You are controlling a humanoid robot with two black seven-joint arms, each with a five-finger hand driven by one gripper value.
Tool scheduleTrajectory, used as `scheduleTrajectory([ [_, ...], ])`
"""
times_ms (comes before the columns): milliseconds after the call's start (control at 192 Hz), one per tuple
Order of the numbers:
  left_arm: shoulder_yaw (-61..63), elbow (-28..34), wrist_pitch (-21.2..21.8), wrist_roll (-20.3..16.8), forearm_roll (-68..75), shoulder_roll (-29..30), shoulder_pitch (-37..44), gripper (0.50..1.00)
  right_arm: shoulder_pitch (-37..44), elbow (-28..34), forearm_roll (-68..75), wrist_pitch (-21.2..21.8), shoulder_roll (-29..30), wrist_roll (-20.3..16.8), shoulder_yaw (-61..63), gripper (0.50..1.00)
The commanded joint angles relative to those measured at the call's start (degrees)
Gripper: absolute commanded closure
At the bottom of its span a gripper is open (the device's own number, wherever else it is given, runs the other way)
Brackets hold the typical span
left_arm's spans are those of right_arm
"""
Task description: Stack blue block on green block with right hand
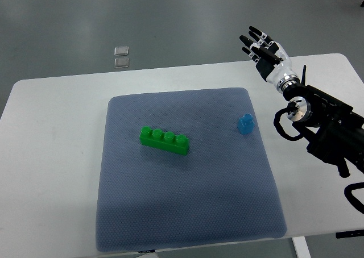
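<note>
While the right hand [265, 50] hangs released, fingers spread and holding nothing, above the worktop's [51, 133] far right edge, the blue block [245, 124] stands alone on the grey mat [187, 212], well right of the green block [164, 140]. Small, rigid and probably light, with smooth plastic sides, it looks best pinched across opposite faces, leaving its underside clear for the green studs.
</note>
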Motion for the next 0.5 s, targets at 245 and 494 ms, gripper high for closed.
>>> scheduleTrajectory([
  [245, 0.0, 0.0, 0.0, 0.0, 0.0, 0.0, 0.0, 0.500, 3.3, 6.2, -27.5, 1.4, -9.8, 1.2, -1.3, 0.587],
  [494, 0.0, 0.0, 0.0, 0.0, 0.0, 0.0, 0.0, 0.500, 6.7, 15.9, -49.9, 6.5, -19.9, 1.4, -5.7, 0.587],
])
